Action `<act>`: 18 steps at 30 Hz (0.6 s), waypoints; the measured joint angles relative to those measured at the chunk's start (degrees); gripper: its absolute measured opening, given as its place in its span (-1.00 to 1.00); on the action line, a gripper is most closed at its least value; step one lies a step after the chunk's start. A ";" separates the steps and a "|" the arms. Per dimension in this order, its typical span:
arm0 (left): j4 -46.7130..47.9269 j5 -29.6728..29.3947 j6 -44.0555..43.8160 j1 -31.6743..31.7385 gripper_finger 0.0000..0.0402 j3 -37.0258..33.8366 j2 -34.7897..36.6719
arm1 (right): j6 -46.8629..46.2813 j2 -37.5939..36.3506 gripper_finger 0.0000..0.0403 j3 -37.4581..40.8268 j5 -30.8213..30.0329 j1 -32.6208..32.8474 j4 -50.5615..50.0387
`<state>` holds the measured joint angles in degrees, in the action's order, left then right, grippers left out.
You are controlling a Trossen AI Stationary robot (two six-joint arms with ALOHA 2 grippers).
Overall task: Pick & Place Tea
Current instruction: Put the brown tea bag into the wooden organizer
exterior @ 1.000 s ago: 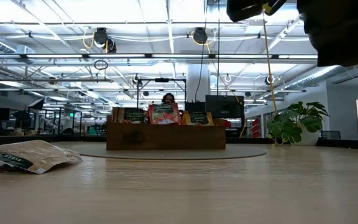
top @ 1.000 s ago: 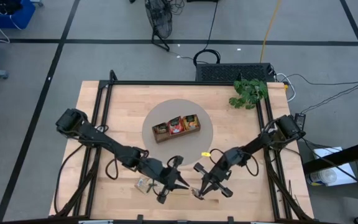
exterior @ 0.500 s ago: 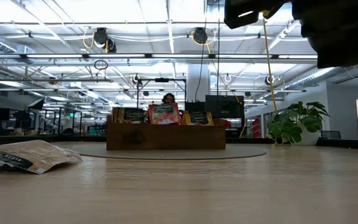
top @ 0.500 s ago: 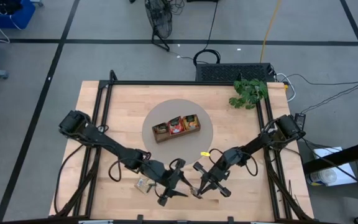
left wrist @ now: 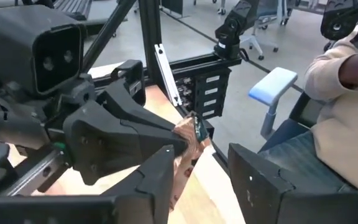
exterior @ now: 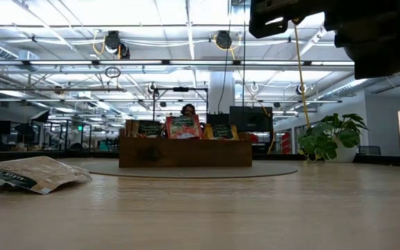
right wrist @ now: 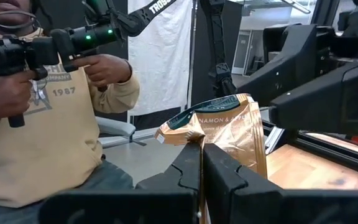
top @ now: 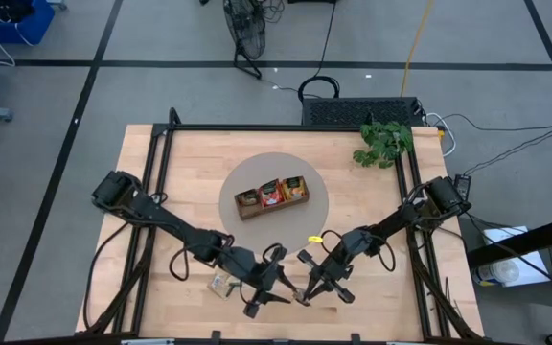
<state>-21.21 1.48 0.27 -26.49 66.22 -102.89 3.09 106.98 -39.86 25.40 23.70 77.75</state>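
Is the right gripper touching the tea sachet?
Touching. In the right wrist view the right gripper has its fingers shut on the upper part of the beige sachet, which stands up between them.

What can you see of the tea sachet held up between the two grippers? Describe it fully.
The tea sachet is a flat, crinkled packet of tan, foil-like material with a dark green top band and printed lettering. It is held upright in the air, above the table's front edge, pinched just below its green top band by the shut right gripper. The left gripper faces it with fingers apart on either side, not clearly touching.
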 joint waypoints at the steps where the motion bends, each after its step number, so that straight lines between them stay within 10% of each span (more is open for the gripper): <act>1: -0.01 0.00 0.00 0.10 -0.26 0.00 0.00 | 0.17 0.00 -1.00 0.00 -0.13 0.00 0.02; 18: 0.08 -4.37 1.55 0.55 -0.69 0.00 0.00 | 4.07 0.00 -1.00 0.00 -1.37 -1.51 -0.48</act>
<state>-21.13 -2.90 1.82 -25.93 66.22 -102.89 7.16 106.98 -39.86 24.03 22.20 77.28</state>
